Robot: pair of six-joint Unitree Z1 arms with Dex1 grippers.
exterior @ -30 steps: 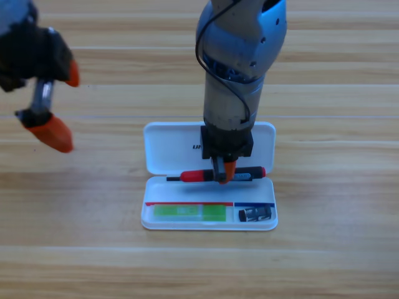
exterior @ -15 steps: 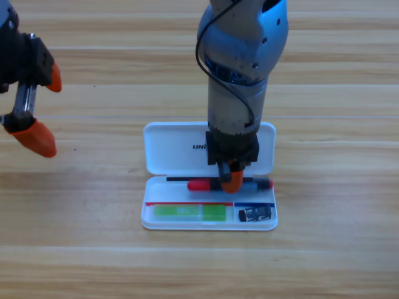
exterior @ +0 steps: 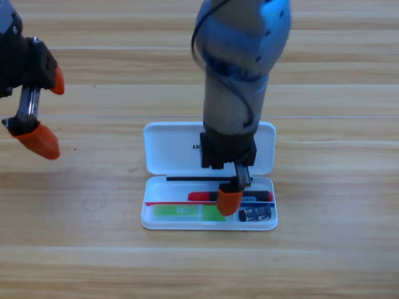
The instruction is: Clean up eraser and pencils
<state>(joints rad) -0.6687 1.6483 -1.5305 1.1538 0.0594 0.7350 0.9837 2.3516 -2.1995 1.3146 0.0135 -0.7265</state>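
I have the right pincer (exterior: 229,198) low in the white case (exterior: 163,152), near the middle of the worktop (exterior: 336,261). The red and black pencil (exterior: 201,196) lies in the case tray, right at the pincer. It runs long from 9 to 3 o'clock. I cannot tell if the pincer grips it or not. The green pencil (exterior: 187,212) sits at 7 o'clock from the pincer. The eraser (exterior: 256,215) sits at 4 o'clock. My right arm is the near one. My left pincer (exterior: 37,106) waits apart, far off at 10 o'clock. A second ago the red pencil hung higher, over the case hinge, and the left pincer was further in.
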